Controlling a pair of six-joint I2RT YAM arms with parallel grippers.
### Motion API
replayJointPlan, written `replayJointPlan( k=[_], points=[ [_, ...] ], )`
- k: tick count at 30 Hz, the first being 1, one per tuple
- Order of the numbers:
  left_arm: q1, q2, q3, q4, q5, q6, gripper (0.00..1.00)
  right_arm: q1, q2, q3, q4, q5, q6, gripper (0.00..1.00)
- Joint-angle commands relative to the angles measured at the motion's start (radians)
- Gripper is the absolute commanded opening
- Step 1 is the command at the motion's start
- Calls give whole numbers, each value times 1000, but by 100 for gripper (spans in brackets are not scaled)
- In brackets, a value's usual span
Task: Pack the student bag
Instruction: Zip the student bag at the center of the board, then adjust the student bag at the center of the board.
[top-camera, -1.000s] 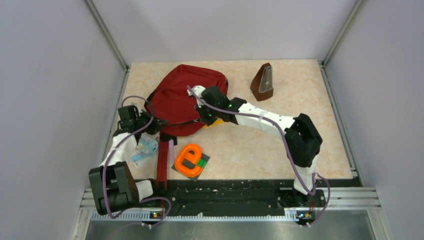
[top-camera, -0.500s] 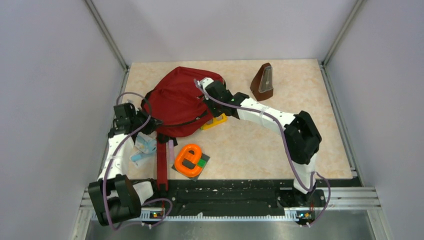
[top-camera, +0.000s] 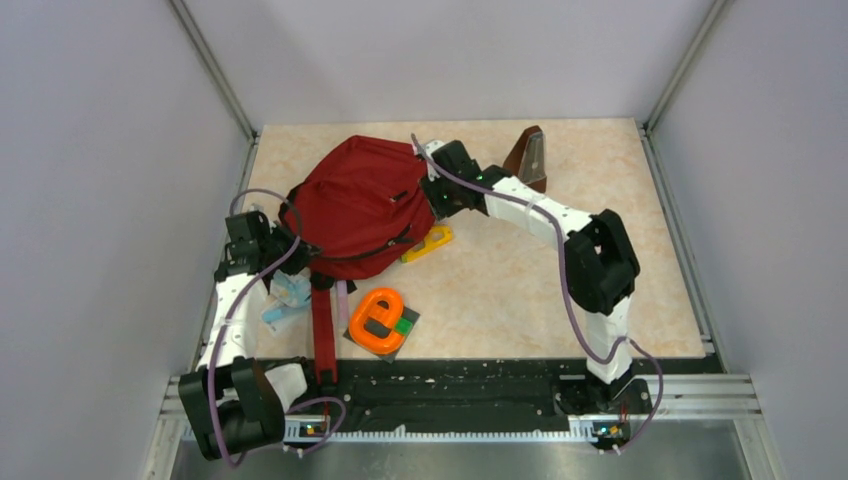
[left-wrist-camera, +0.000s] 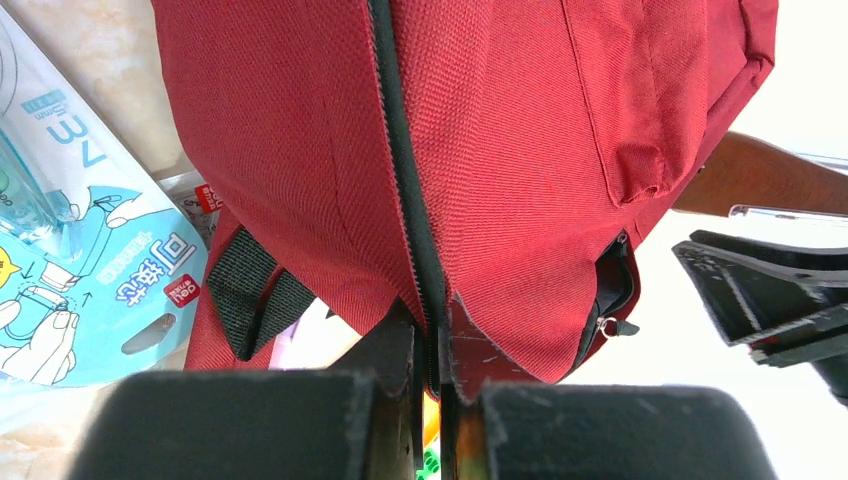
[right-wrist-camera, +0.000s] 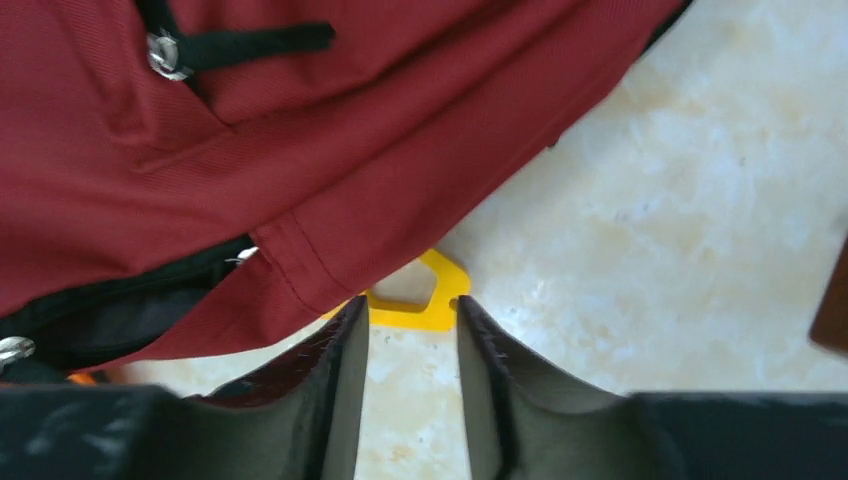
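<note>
One orange e-shaped piece (top-camera: 378, 320): nearest on the bench (top-camera: 520, 300), lying on a dark flat square.
Blue packet (top-camera: 290, 293): left of the orange piece, just beside the bag's near-left edge.
Left hand (left-wrist-camera: 437, 345): closed, pinching the student bag at its black zip line.
Student bag (top-camera: 360, 205): left of the bench's centre, humped up. The long zip is shut where it shows, and a side pocket gapes dark, its contents impossible to tell.
Yellow frame (right-wrist-camera: 415, 295): on the bench, partly tucked under the bag's right edge.
Right hand (right-wrist-camera: 412, 320): fingers parted, nothing between them, just beside the red fabric.
Metronome (top-camera: 528, 160): farthest, upright, partly behind the right arm.
</note>
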Motion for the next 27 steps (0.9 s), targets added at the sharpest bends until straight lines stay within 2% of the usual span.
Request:
replayJointPlan(
  k=[1,3,5,9,14,19,23,25,27],
  points=[
    [10,-11,8,1,-6,47,0,-70,14,107,51,-195,61,49],
    [10,-11,8,1,6,59,0,-83,38,131,63,-223,65,62],
    [10,-13,8,-2,19,67,0,-96,66,157,77,-238,73,69],
    [10,-24,-1,1,35,82,0,-140,140,231,115,-275,126,75],
    [11,-27,-13,0,41,98,0,-197,246,340,173,-305,198,77],
    [11,-13,-28,11,62,86,0,-226,355,427,218,-321,228,79],
    [10,-14,-10,9,57,106,0,-239,443,531,247,-391,239,79],
    [10,-10,10,0,55,124,0,-245,489,581,273,-441,250,73],
    [10,-2,42,-20,55,147,0,-252,531,639,308,-523,280,59]
  ],
)
